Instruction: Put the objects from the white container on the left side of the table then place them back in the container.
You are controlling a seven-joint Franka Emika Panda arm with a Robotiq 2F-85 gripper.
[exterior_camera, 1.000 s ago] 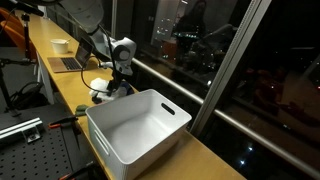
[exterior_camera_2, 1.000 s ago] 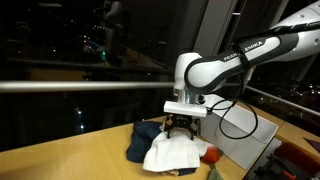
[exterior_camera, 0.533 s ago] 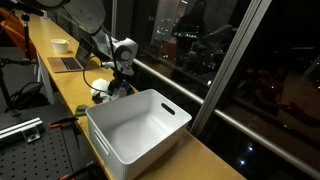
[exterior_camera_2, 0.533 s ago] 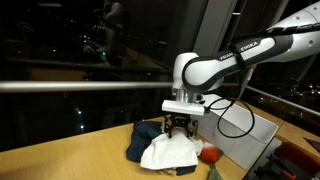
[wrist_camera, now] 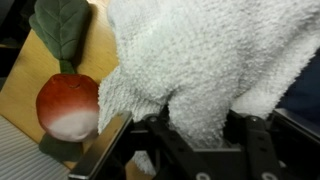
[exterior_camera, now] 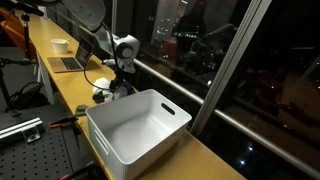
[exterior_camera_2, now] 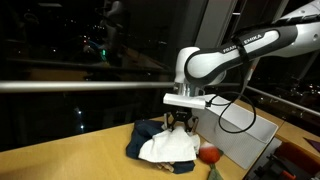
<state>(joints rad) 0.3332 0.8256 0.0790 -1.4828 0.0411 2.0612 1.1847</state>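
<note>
My long, narrow tabletop of light yellowish wood (exterior_camera_2: 55, 160) runs beside the dark window. Over it reaches the white robot arm (exterior_camera_2: 235, 55), bent so that its wrist points straight down.

The rectangular white plastic container with tall sides (exterior_camera: 140, 125) stands upright on the tabletop, mouth up. A slot handle shows in its window-side wall. I cannot tell from here which way its long axis lies.

Just beyond the container sits the pile I am working on. The white terry cloth (exterior_camera_2: 165, 148) stands in a peak under the wrist and drapes down and outward onto the wood, and its long axis runs roughly level. Behind it, and touching it, lies a crumpled dark blue cloth (exterior_camera_2: 143, 133).

Just beside the white terry cloth, toward the container, rests a red-orange ball-like plush piece (exterior_camera_2: 209, 154). In the wrist view its green leaf (wrist_camera: 60, 25) stands off the ball toward the top edge.

The claw (wrist_camera: 190, 140) points down into the pile. It is closing on a bunched fold of the white terry cloth, with one finger on either side of the fold.
</note>
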